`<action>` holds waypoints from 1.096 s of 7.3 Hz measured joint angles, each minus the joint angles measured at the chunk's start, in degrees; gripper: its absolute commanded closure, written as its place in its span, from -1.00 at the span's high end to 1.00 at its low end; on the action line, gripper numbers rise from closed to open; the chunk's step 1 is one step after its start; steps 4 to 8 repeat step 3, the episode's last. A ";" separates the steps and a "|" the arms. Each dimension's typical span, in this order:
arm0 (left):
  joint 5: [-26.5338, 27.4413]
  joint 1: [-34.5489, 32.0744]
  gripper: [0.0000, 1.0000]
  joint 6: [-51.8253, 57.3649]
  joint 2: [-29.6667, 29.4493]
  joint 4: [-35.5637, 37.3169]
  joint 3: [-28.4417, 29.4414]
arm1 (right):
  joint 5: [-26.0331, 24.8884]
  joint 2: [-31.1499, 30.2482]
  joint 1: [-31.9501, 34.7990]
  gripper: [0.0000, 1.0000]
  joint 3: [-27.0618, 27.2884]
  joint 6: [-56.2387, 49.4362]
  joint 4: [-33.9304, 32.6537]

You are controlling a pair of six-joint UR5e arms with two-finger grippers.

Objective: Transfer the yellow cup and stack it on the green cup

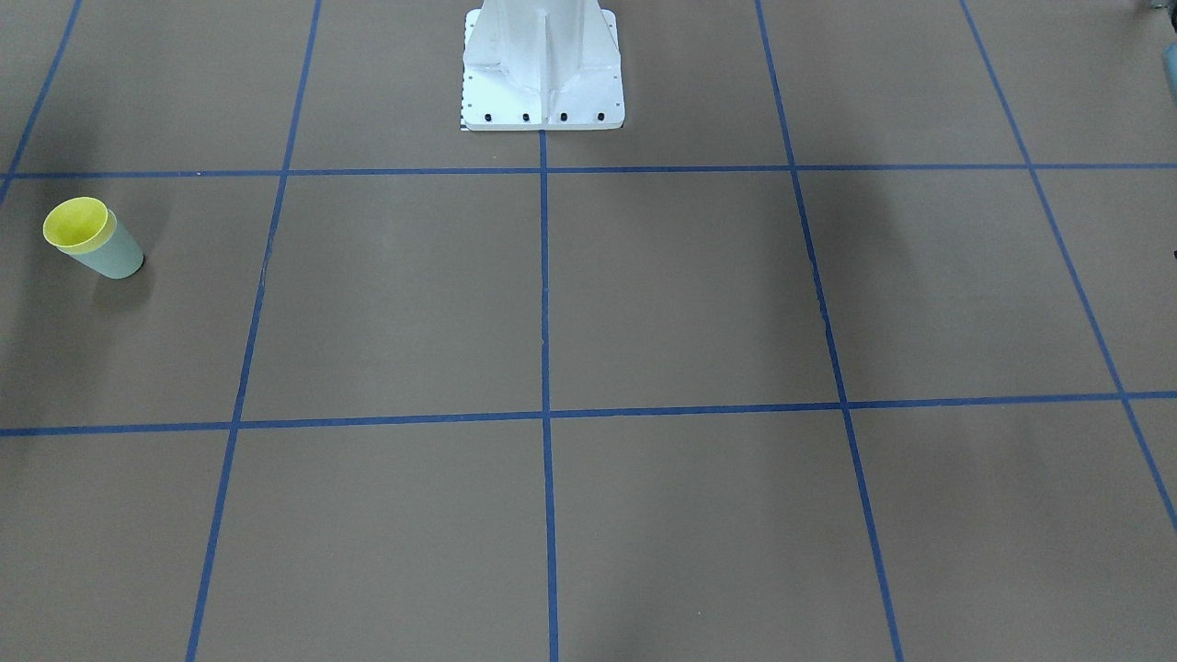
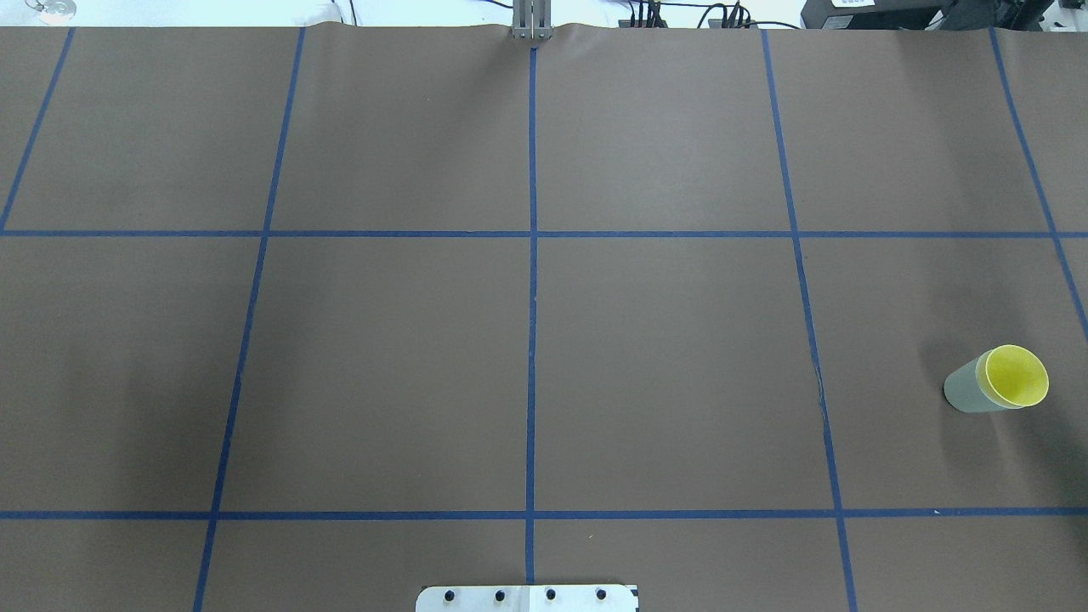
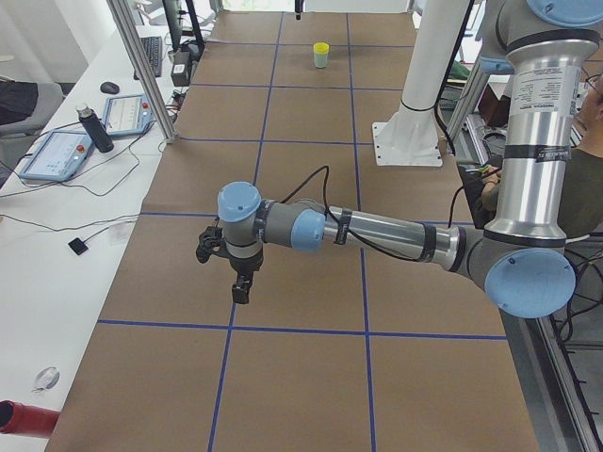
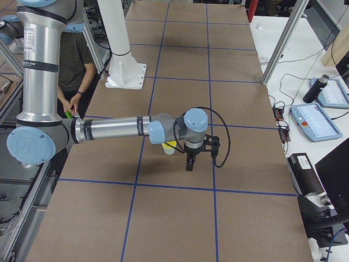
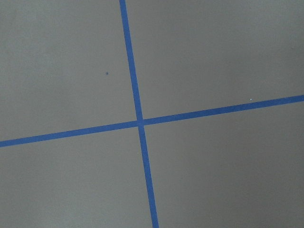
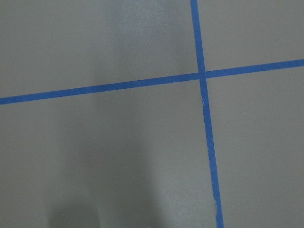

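Both cups stand nested on the right side of the table (image 2: 663,357): the yellow cup (image 2: 1013,375) sits inside the green cup (image 2: 965,395), so we judge the stack done. Their shared long axis runs upright, mouths up. Our left pincer (image 3: 241,290) and right pincer (image 4: 188,165) hang off them, touching neither; each is wide open

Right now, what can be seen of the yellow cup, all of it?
The yellow cup is a small, plain, bright yellow tapered tumbler, plastic by its look, with no handle. It sits nested mouth-up inside the green cup, so only its rim band and empty inside show. The pair stands upright on the brown table toward the robot's right end, within a square of blue tape lines. Nothing but the green cup touches it.
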 measured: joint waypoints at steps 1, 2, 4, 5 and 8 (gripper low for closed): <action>0.00 0.00 1.00 -0.03 -0.01 0.00 -0.13 | 0.01 0.00 0.00 1.00 0.00 0.04 0.00; 0.00 0.00 1.00 -0.04 -0.02 0.00 -0.24 | 0.01 -0.03 0.00 1.00 -0.03 0.06 0.00; 0.00 0.00 1.00 0.01 -0.02 0.00 -0.29 | -0.03 -0.03 0.00 1.00 0.01 0.11 0.00; 0.00 0.00 1.00 0.01 -0.02 0.00 -0.29 | -0.03 -0.03 0.00 1.00 0.01 0.11 0.00; 0.00 0.00 1.00 0.01 -0.02 0.00 -0.29 | -0.03 -0.03 0.00 1.00 0.01 0.11 0.00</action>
